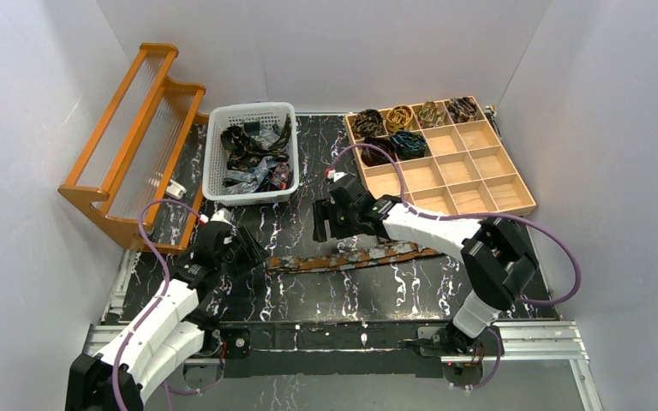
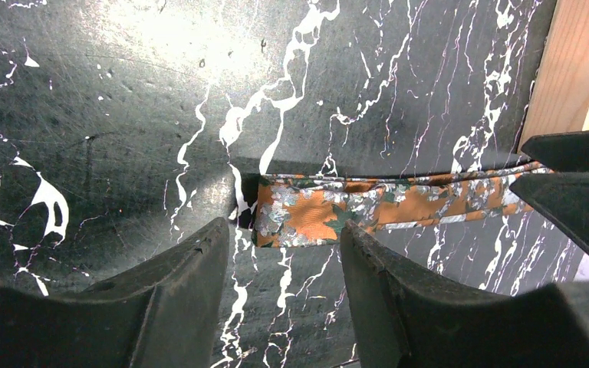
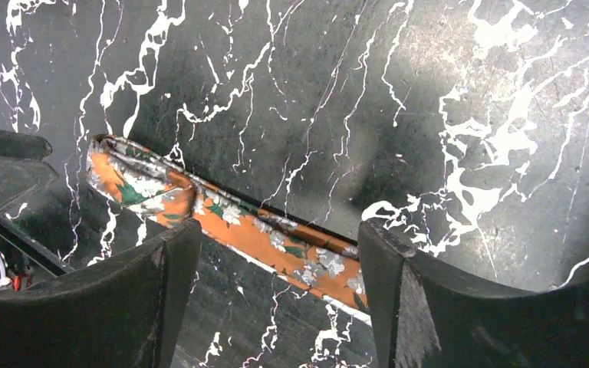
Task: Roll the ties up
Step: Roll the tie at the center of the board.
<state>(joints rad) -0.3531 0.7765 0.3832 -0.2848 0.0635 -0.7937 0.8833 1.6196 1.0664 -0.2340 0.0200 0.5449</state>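
Observation:
One tie, orange with grey and green flowers, lies flat as a long strip across the black marbled table. My left gripper is at the strip's left end and stands open. In the left wrist view that end of the tie lies just past the left gripper, with nothing between the fingers. My right gripper hovers over the strip's left-middle part, open. In the right wrist view the tie runs slantwise under the right gripper, held by nothing. Its left end looks folded over.
A white basket of loose ties stands at the back centre. A wooden compartment tray at the back right holds several coiled ties in its far cells. An orange wooden rack stands at the left.

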